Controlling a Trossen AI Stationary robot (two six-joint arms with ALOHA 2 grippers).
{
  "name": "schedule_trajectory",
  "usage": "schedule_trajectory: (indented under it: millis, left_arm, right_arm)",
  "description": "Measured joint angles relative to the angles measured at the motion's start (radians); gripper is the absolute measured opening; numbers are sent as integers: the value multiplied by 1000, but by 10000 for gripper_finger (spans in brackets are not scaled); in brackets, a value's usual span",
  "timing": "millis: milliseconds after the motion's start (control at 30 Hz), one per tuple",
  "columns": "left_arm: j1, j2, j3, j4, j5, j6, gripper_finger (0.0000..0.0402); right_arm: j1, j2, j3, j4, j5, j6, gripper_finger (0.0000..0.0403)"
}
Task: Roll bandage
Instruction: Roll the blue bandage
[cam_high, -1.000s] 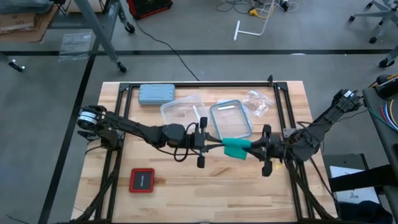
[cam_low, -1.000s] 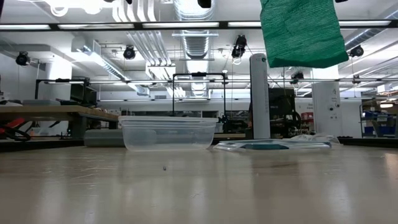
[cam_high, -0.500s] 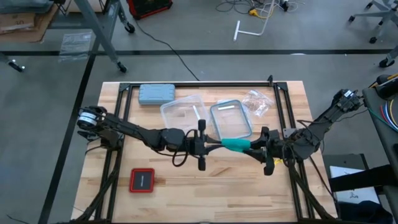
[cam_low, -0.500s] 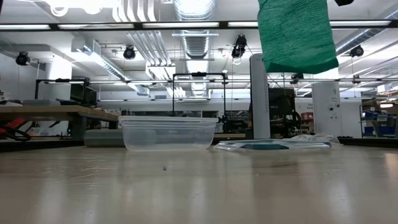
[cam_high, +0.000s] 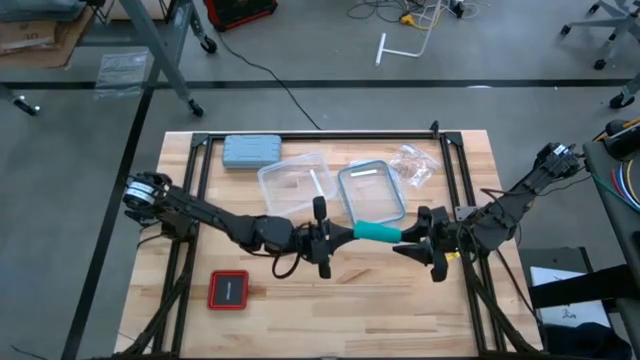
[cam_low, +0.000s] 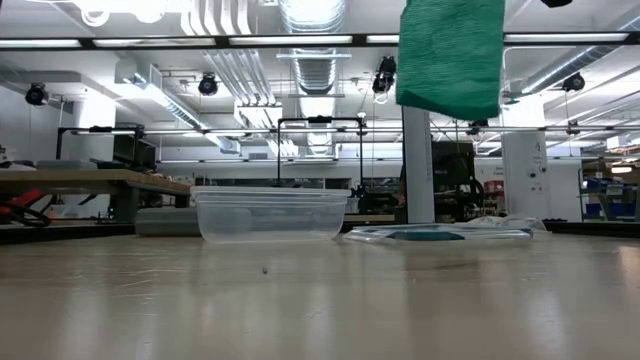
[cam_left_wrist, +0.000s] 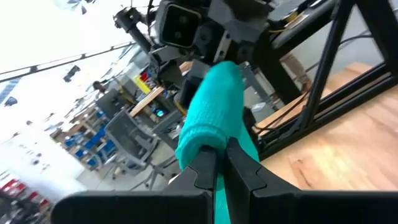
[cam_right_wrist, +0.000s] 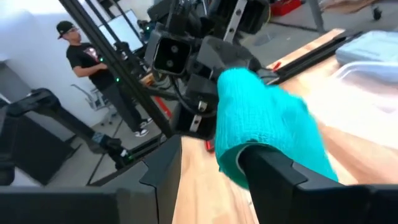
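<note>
High view: one bandage (cam_high: 378, 233) – left gripper (cam_high: 333, 237) clamps it, right gripper (cam_high: 408, 240) spread

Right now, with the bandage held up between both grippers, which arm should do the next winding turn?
Probably the left. The left gripper is pinched shut on the end of the bandage, the roll forming there. The right gripper stands open around the other end, guiding.

Teal bandage (cam_high: 378, 233) of soft, ribbed, matt cloth. Pale planked wood table (cam_high: 300, 300). Clear glossy plastic tub (cam_low: 268, 213).
</note>
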Motion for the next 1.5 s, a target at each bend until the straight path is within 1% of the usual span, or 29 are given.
schedule_trajectory:
  millis: [267, 500, 633, 800, 900, 967, 1100, 1233, 1367, 1500]
  left_arm:
    - [-1, 0, -2, 11, -24, -1, 1]
    - [-1, -2, -2, 20, -39, -6, 1]
    - [-1, -5, -2, 26, -59, -47, 1]
    - [0, -6, -2, 25, -58, -62, 1]
    - [-2, -6, -2, 31, -53, -61, 1]
    - [-8, -6, -2, 32, -51, -21, 1]
    - [-26, -6, -2, 31, -51, 136, 1]
    - [-31, -6, -2, 32, -51, 190, 0]
    - [-33, -1, -2, 40, -53, 305, 0]
    - [-35, 4, -2, 49, -73, 329, 0]
  right_arm:
    - [1, -1, 1, -117, -4, 99, 165]
    - [3, -19, 1, -121, -11, 101, 166]
    - [4, -31, 1, -140, -63, 111, 167]
    - [4, -35, 1, -156, -82, 118, 163]
    - [4, -37, 1, -153, -87, 87, 163]
    - [4, -37, 1, -164, -89, 76, 164]
    - [4, -37, 1, -172, -82, 67, 162]
    - [4, -36, 1, -164, -80, 15, 157]
    - [4, -22, 1, -160, -73, -62, 152]
    - [4, 7, 0, -161, -62, -135, 143]
